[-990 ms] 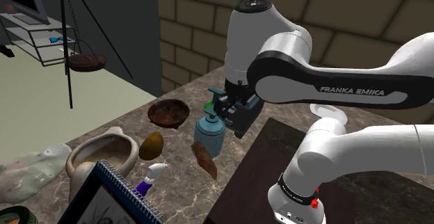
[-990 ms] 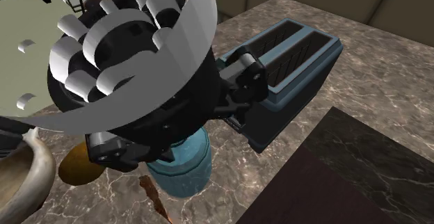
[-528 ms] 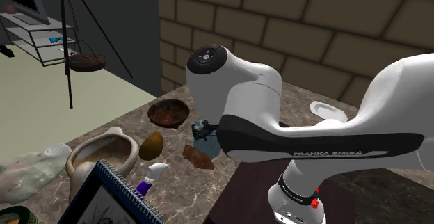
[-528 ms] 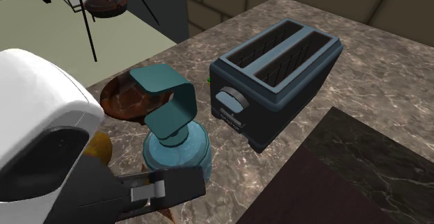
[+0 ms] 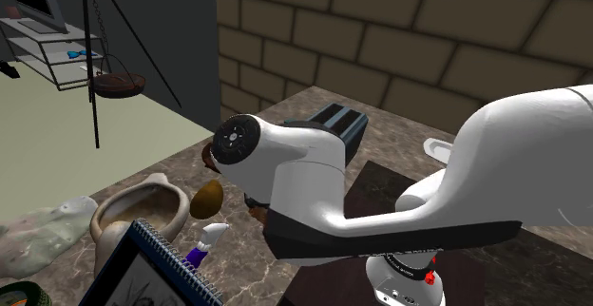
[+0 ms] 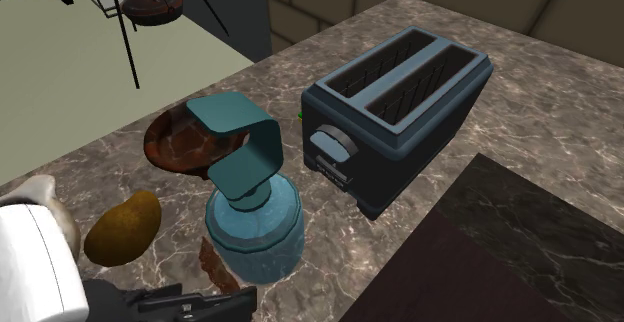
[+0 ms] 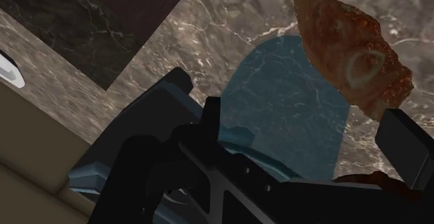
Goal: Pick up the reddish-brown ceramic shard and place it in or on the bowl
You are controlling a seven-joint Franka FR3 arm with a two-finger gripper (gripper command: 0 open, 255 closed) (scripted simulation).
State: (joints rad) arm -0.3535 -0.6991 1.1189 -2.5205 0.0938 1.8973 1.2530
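The reddish-brown shard lies flat on the marble counter just past my right fingertip. In the second exterior view the shard pokes out from under the base of a teal spray bottle. My gripper is open, its fingers well apart, with the bottle's blue body showing between them; nothing is clasped. The black hand hangs low at that view's bottom edge. The brown bowl stands behind the bottle, and in the shoulder view the bowl is mostly hidden by my arm.
A dark blue toaster stands to the second exterior view's right of the bottle. A brown potato-like lump lies near the bowl. A beige jug and a spiral notebook sit at the shoulder view's lower left. A dark mat covers the counter's near corner.
My arm has swung down and toward the shoulder view's left, hiding the bottle and shard there. In the second exterior view it has dropped to the lower left, uncovering the bottle, bowl and lump.
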